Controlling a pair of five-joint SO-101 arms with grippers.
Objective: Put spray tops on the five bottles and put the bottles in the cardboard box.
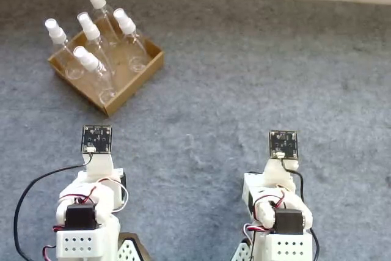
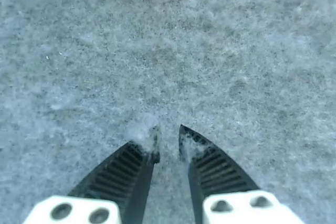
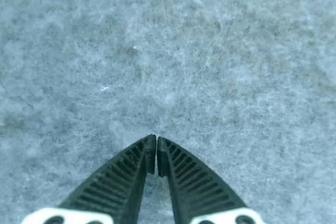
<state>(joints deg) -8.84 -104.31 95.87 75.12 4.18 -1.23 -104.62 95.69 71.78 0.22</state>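
Both arms folded back, side by side: left arm (image 1: 91,212), right arm (image 1: 278,212). Left gripper (image 2: 168,142) tips slightly apart. Right gripper (image 3: 157,149) tips touching.

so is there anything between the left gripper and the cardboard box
Nothing. In the high view the stretch up to the cardboard box is bare grey felt, and the left wrist view shows the left gripper over that same felt.

We see bright, even light spread across the grey surface (image 1: 244,71), shadows faint and soft-edged, with pale highlights on the clear bottles (image 1: 101,80).
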